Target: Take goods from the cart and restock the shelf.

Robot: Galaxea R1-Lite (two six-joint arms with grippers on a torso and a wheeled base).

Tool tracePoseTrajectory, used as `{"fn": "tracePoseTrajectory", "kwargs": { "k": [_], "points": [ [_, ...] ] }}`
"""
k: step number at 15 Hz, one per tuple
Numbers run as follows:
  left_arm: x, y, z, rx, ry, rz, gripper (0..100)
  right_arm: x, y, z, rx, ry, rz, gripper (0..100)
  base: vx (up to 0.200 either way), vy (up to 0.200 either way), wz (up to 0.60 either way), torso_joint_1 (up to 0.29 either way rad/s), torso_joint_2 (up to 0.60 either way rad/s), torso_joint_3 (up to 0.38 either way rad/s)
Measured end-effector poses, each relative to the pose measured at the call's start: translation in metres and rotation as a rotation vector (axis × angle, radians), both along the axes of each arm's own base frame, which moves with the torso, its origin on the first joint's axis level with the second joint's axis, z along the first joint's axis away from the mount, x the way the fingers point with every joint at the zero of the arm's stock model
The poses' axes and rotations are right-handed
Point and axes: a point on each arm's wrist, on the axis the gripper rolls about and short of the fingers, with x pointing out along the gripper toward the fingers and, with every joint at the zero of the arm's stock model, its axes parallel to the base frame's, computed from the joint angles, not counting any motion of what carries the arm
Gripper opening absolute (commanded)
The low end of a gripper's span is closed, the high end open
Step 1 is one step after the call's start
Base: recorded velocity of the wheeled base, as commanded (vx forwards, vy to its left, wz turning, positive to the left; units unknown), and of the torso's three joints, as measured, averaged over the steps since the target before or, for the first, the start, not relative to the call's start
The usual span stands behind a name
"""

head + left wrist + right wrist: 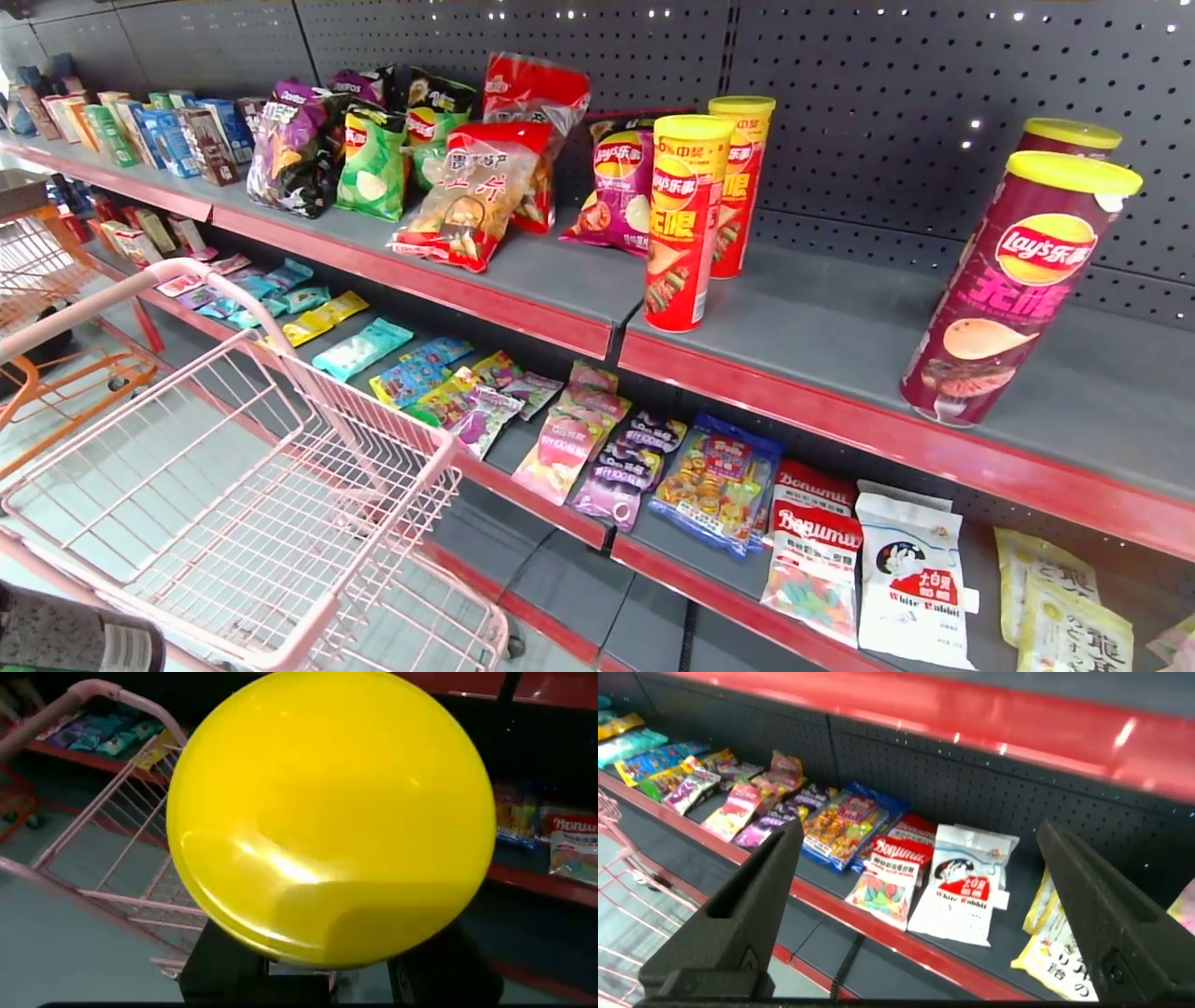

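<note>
A chip can with a yellow lid [332,812] stands end-on right in front of the left wrist camera. My left gripper [308,985] is shut on it, and its dark fingers [224,971] show beneath the lid, over the pink wire cart [121,831]. The cart's basket [392,439] sits low on the left before the shelf and looks empty. My right gripper [920,905] is open with nothing between its fingers [738,924], level with the lower shelf's candy bags [962,896]. On the upper shelf [840,327] stand two red cans [681,224] and two maroon cans [1018,289].
Chip bags [467,196] and small boxes [168,140] fill the upper shelf's left part. There is bare shelf between the red and maroon cans. Candy packets [569,439] line the lower shelf. An orange cart [56,280] stands at the far left.
</note>
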Motion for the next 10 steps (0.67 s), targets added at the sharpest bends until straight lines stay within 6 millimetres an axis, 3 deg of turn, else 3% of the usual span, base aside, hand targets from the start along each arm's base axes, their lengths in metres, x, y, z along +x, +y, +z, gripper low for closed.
{"fn": "tracePoseTrajectory", "kwargs": {
  "k": [8,10],
  "points": [
    [-0.0026,0.0013,0.0005,0.037,-0.045,0.049,0,0.0000,0.0000,0.0001,0.000,0.000,0.001,100,0.000,0.000,0.00,0.199,-0.48,-0.286],
    [-0.0012,0.0014,-0.0031,0.037,-0.078,0.050,0,0.0000,0.0000,0.0001,0.000,0.000,0.000,100,0.000,0.000,-0.60,0.058,-0.16,-0.080]
  ]
}}
